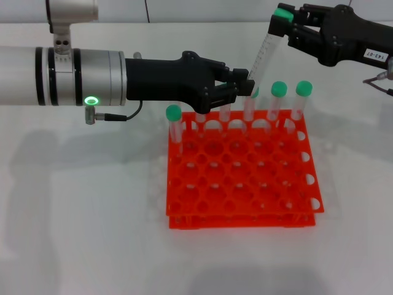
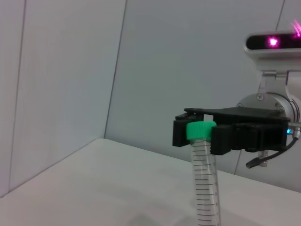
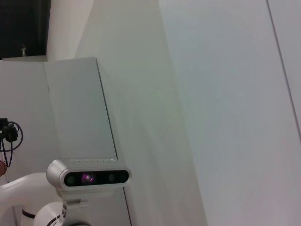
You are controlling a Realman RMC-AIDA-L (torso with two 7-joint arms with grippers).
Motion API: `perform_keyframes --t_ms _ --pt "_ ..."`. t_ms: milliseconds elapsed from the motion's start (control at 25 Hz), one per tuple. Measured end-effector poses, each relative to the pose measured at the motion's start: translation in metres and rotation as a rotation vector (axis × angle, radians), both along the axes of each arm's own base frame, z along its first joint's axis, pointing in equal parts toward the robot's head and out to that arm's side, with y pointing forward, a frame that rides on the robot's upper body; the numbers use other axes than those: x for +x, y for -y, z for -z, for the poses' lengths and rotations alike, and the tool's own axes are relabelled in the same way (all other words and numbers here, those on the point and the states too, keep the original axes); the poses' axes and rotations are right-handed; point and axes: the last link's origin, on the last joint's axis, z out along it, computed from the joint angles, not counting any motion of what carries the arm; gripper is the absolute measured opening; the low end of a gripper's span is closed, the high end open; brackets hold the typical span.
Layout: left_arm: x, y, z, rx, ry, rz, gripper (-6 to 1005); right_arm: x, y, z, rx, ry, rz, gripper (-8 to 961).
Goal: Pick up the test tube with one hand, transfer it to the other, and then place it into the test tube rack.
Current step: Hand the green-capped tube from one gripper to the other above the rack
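Observation:
The test tube [image 1: 265, 52] is tilted in the air above the back edge of the orange-red rack [image 1: 242, 190]. My left gripper [image 1: 244, 86], with the green light, is shut on the tube's lower end. My right gripper [image 1: 284, 18], with the white label, is closed around the tube's green cap at the upper right. The left wrist view shows the right gripper [image 2: 201, 134] with the cap between its fingers and the tube [image 2: 205, 188] hanging below. The right wrist view shows none of them.
Several other green-capped tubes stand in the rack, one at the left [image 1: 174, 123] just in front of the back row, two at the right [image 1: 279, 98] [image 1: 303, 97] in the back row; others are partly hidden behind my left gripper. The rack's front rows of holes hold nothing. A white table [image 1: 80, 215] lies around it.

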Motion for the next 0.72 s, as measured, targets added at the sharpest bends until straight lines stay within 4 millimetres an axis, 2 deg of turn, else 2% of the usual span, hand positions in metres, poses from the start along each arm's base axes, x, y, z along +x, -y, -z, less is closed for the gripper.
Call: perform_keyframes --t_ms 280,720 --pt "0.0017 0.0008 0.0001 -0.007 0.008 0.002 232 -0.0003 -0.0008 -0.0004 0.002 0.002 0.0 278" --pt "0.0018 0.0018 -0.0026 -0.014 0.036 -0.02 394 0.0003 -0.0016 -0.001 0.007 0.003 0.005 271"
